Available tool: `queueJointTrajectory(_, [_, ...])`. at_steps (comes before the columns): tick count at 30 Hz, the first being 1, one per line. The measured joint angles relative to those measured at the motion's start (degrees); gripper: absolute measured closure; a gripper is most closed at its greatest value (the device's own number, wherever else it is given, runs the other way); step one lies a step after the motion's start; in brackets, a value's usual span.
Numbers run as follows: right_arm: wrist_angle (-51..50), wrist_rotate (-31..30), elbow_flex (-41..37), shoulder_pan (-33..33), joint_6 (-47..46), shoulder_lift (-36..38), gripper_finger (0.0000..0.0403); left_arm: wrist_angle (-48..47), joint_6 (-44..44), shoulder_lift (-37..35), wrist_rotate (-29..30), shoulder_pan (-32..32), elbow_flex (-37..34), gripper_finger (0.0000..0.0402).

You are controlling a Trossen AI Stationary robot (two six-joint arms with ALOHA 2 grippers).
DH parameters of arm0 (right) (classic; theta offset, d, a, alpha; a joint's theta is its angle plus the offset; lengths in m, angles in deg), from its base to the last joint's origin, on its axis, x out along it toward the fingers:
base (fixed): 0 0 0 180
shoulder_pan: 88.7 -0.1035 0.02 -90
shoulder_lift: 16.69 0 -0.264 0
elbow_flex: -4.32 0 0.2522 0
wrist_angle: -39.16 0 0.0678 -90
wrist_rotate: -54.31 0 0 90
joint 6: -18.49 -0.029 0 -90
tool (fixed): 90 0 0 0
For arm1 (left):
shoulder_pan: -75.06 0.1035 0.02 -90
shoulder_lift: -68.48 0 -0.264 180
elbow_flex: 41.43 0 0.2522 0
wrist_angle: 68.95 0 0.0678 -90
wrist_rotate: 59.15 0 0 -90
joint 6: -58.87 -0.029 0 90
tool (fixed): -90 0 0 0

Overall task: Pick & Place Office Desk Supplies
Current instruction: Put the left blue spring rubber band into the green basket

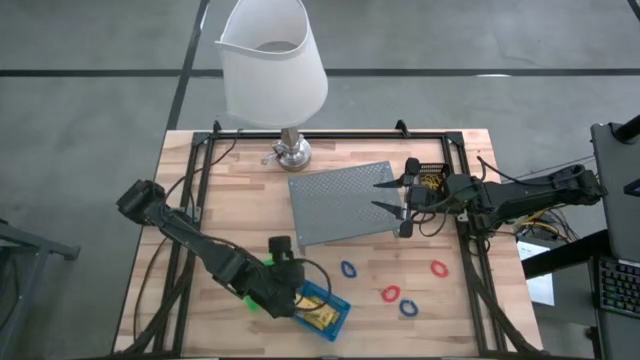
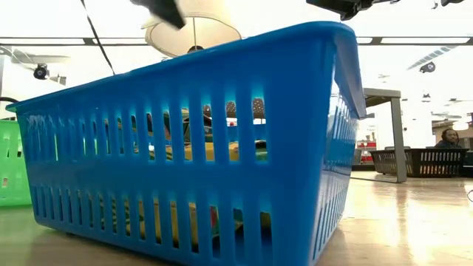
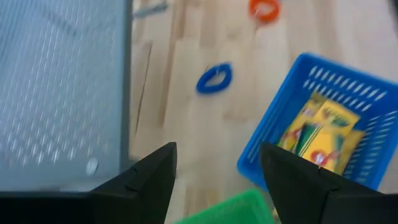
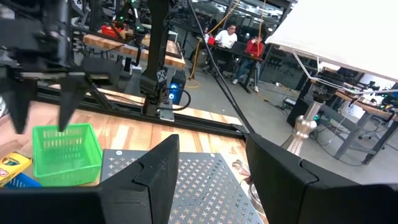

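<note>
lamp (image 1: 272, 70): table's far edge | grey mesh tray (image 1: 340, 205): mid-table, just beside lamp

Two dark arms — black matte links, rounded joint housings. Left arm (image 1: 190, 238): thin black cable looped near wrist. Right arm (image 1: 520, 195): cable bundle alongside. Fingers (image 3: 152, 177) black, angular, wedge-shaped — tapered tips.

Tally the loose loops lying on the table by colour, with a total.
Blue loops: 2
Red loops: 2
Total: 4
</note>
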Motion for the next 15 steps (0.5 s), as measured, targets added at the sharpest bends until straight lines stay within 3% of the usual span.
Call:
queueJointTrajectory(8, [0.0,0.0,0.0,-0.01,0.0,0.0,0.0218,-7.61,11.31,0.0,-0.42,0.0,-0.5,0.0169])
queueJointTrajectory(12, [0.0,0.0,0.0,-0.01,0.0,0.0,0.0218,-9.97,18.45,-0.02,-5.96,0.0,-1.37,0.017])
queueJointTrajectory(15, [0.0,0.0,0.0,0.0,0.0,0.0,0.0218,-11.45,30.77,-0.04,-12.35,0.15,-2.29,0.017])
